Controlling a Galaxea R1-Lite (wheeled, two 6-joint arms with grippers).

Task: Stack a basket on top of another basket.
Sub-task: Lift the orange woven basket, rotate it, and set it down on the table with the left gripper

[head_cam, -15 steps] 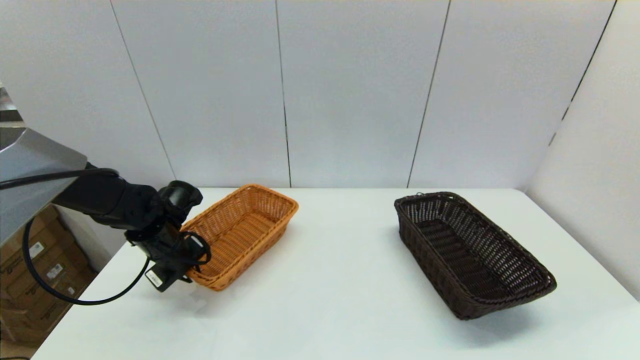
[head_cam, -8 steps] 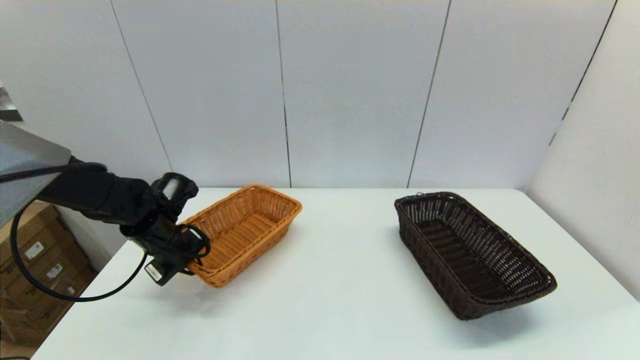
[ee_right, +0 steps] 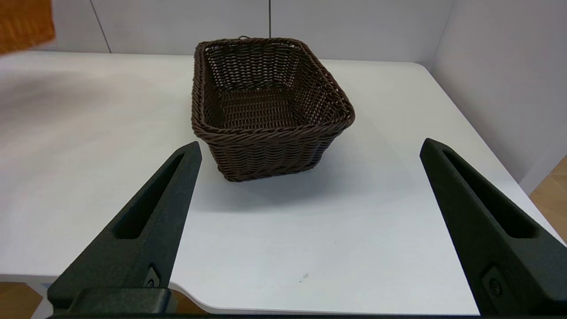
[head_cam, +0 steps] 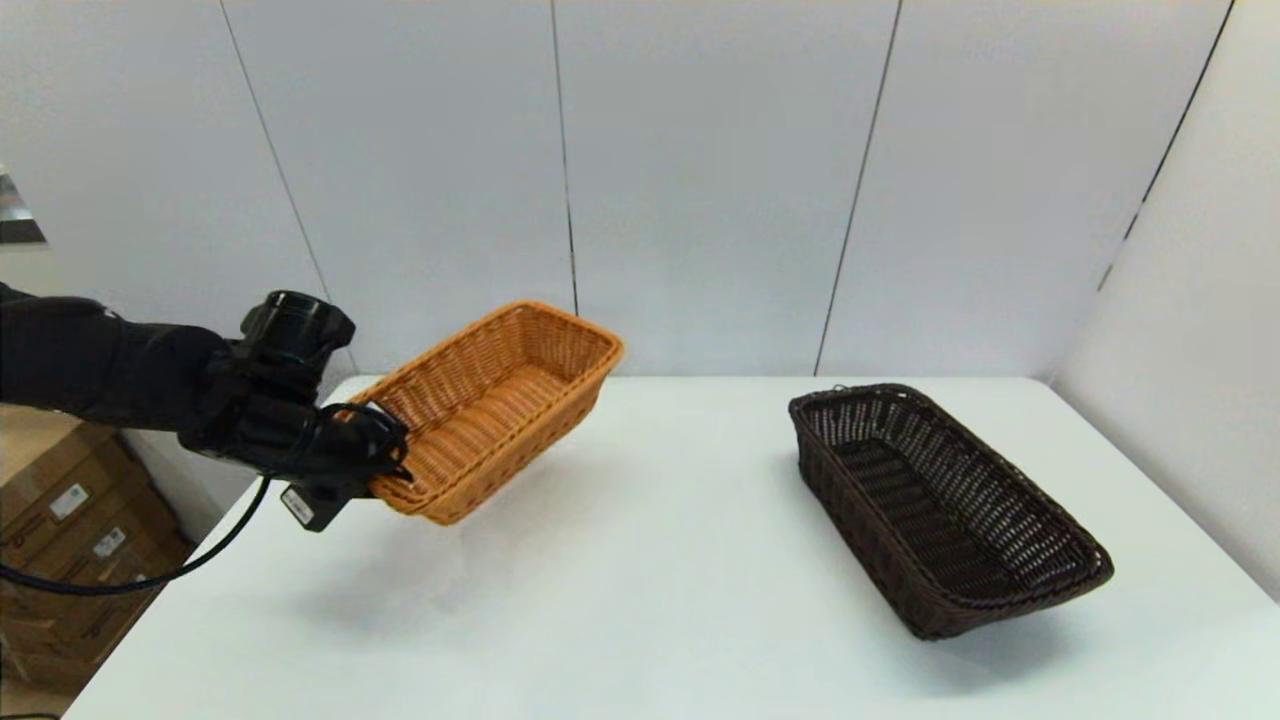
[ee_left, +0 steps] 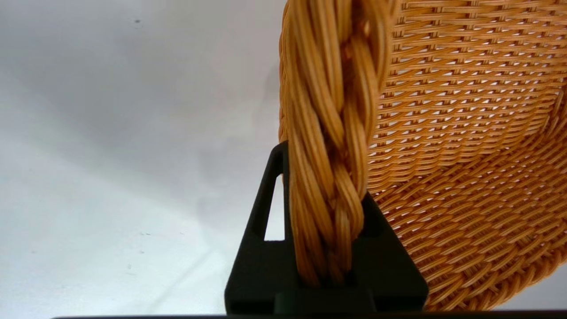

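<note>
Head view: left end effector [head_cam: 375, 480] clamps the orange basket's [head_cam: 500, 400] stiff braided rim, airborne, well apart from the dark basket [head_cam: 940, 510] on the table [head_cam: 650, 600]; light, rigid; right end effector [ee_right: 305, 221] wide.

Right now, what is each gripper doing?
Left gripper: shut on the orange-tan basket's rim.
Right gripper: open, empty, near the dark brown basket.

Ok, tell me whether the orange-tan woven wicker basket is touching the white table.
Apart. The head view shows the orange-tan basket lifted by the left gripper, its shadow separate on the white table.
</note>
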